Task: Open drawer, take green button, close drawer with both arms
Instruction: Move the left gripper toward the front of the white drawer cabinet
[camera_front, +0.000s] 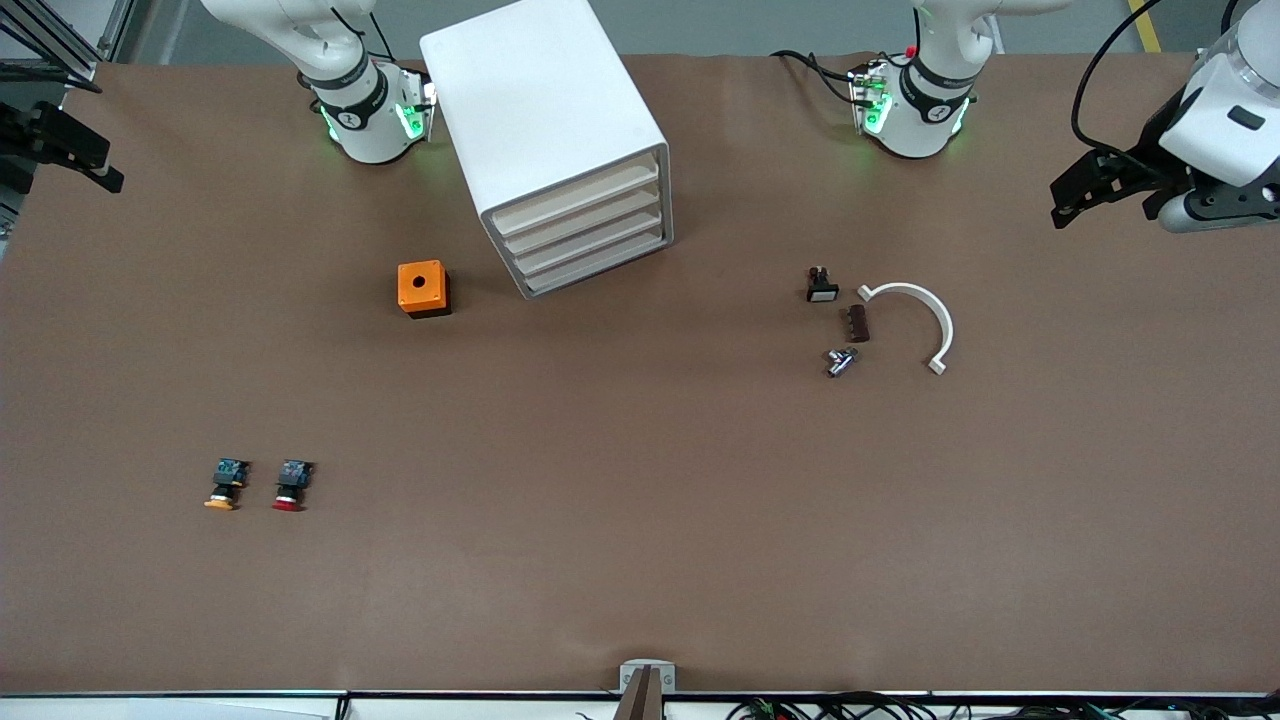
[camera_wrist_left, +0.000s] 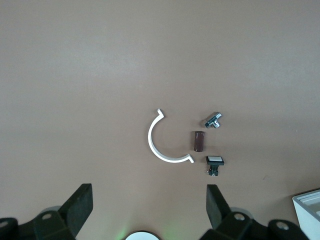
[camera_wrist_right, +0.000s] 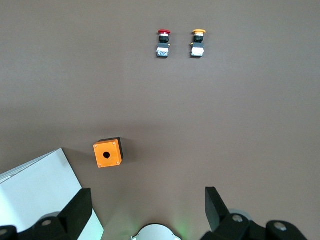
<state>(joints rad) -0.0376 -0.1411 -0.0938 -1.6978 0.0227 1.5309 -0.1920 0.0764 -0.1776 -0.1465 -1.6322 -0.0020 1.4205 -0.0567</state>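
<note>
Nearest the front camera: you see two push buttons side by side on the brown surface (camera_front: 640, 560), toward the right arm's end, a yellow-capped button (camera_front: 225, 484) and a red-capped button (camera_front: 291, 485), just apart, caps pointing at the camera.
Orange box: you find an orange box (camera_front: 422, 288) with a round hole in its top farther from the camera than those buttons, near the cabinet and on its right-arm side.
Small parts: toward the left arm's end you have a metal fitting (camera_front: 840, 361), a dark brown cylinder (camera_front: 857, 323), a small black part with a white face (camera_front: 821, 287) and a white curved clip (camera_front: 920, 318), clustered close together but apart.
Cabinet: your white cabinet (camera_front: 545, 120) sits between the two arm bases, angled, with four drawers stacked.
Drawer: all four are pushed in; the drawer (camera_front: 590, 262) at the bottom shows only its cream front.
Green button: you cannot see it in any view.
Left gripper: your left gripper (camera_wrist_left: 150, 200) hangs with its fingers spread wide, holding nothing, over the surface at the left arm's edge, above the clip cluster.
Right gripper: your right gripper (camera_wrist_right: 147, 200) hangs the same way, wide apart and empty, over the right arm's edge, with the orange box and cabinet corner below.
</note>
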